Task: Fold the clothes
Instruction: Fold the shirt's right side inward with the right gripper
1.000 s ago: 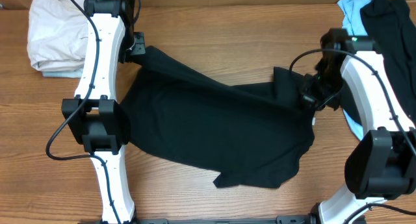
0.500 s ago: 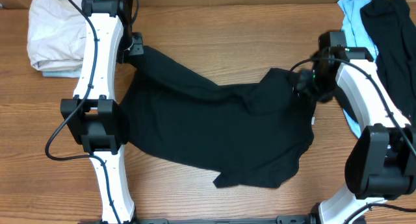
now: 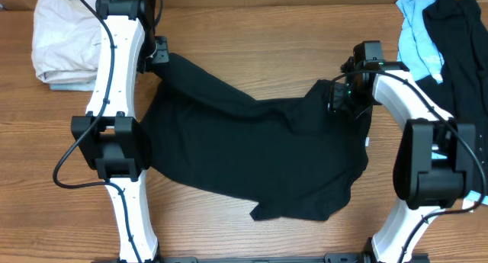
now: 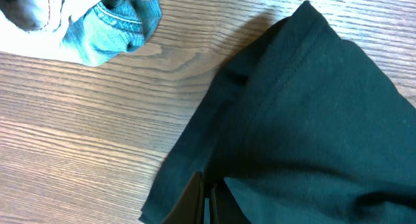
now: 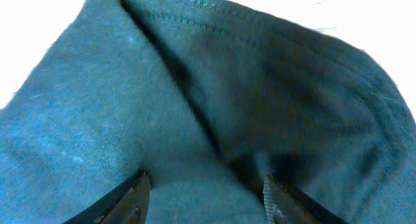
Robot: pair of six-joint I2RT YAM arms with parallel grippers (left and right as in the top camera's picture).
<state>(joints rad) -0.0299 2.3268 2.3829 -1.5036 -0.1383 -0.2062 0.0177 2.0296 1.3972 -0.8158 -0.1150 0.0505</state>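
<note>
Black garment (image 3: 252, 152) in left tool (image 4: 207, 189)

centre: large black fabric garment (image 3: 259, 152) on wooden desk (image 3: 252, 42)
far left: crumpled beige cloth bundle (image 3: 65, 42)
far right: light blue garment (image 3: 418, 30) beside black garment (image 3: 465, 34)

A big black soft garment (image 3: 259, 156) lies spread across the middle of the brown wooden table (image 3: 252, 34). A crumpled white cloth bundle (image 3: 65, 49) sits in its far left corner, a light blue cloth (image 3: 418, 34) and another black cloth (image 3: 461, 42) far right.
</note>
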